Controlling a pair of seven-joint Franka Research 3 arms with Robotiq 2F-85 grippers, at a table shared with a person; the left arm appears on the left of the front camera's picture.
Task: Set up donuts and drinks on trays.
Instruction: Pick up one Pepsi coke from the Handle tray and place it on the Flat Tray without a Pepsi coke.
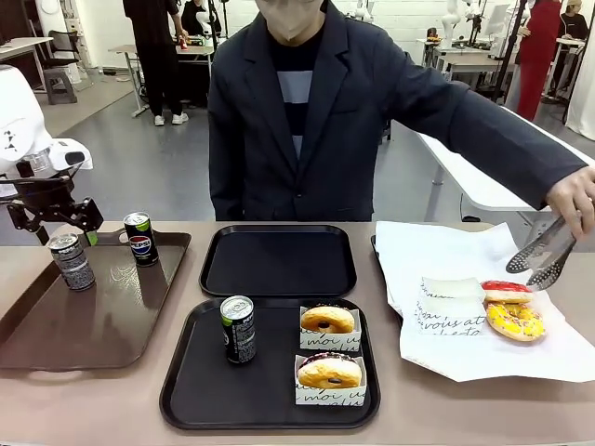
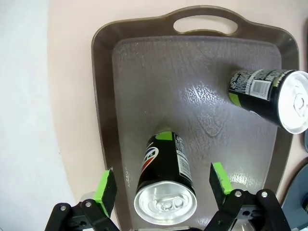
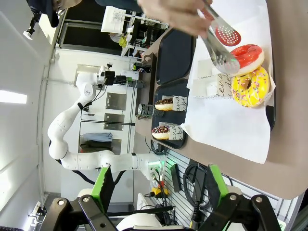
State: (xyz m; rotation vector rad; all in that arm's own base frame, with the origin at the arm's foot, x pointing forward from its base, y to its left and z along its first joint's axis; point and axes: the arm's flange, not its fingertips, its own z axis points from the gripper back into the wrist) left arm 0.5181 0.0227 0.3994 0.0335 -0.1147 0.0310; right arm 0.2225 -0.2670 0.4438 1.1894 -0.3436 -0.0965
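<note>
My left gripper hangs open just above a grey-patterned drink can on the brown tray. In the left wrist view this can stands between the open fingers of that gripper, untouched. The near black tray holds a black-and-green can and two sleeved donuts. The far black tray is bare. A red donut and a yellow-sprinkled donut lie on white paper. My right gripper is open and holds nothing, off the table's side.
A Pepsi can stands at the brown tray's far right. The person's hand holds metal tongs just above the red donut. White paper covers the table's right side. An empty sleeve lies beside the donuts.
</note>
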